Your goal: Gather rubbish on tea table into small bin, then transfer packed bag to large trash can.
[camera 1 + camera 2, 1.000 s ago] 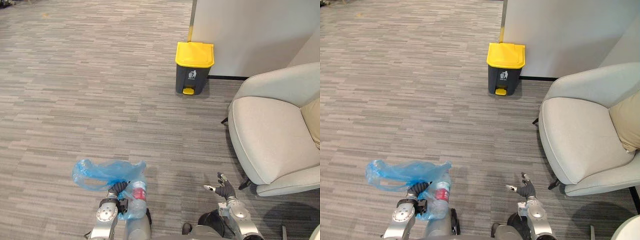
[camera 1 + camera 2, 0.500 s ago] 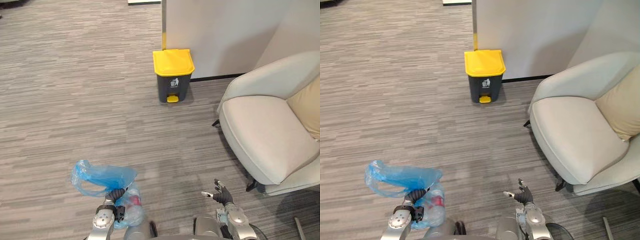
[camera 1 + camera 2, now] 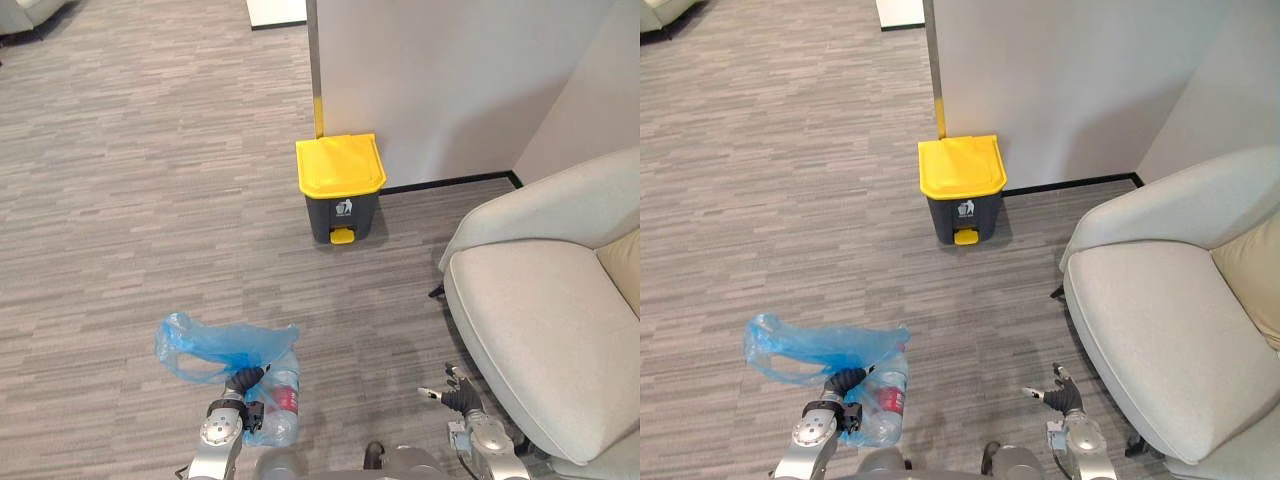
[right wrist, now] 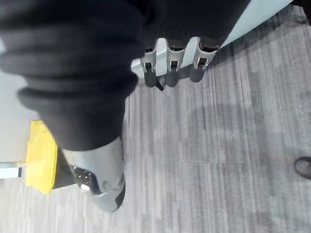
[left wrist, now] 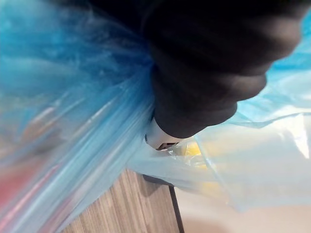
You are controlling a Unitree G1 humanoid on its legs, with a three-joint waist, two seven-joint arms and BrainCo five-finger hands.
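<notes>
Bin, left eye view: the whole view swung round, so the bin (image 3: 341,188) is now pretty much dead ahead. I'd say we're lined up for the walk over.
Bag, right eye view: the bag (image 3: 820,345) is well short of the bin, with the left hand (image 3: 845,382) still fisted on its neck.
Bag, left wrist view: plastic bunched against the hand.
Right hand (image 4: 171,65), right wrist view: fingers loose, empty.

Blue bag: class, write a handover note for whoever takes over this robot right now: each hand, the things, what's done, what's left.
Left hand shut on the neck of the blue bag, held above the carpet; a bottle shows inside it.
Right hand open, empty, low beside the armchair.
Yellow-lidded trash can stands ahead by the wall, lid closed.
Done: rubbish bagged, bag carried.
To do: reach the can, open it, drop the bag in.
</notes>
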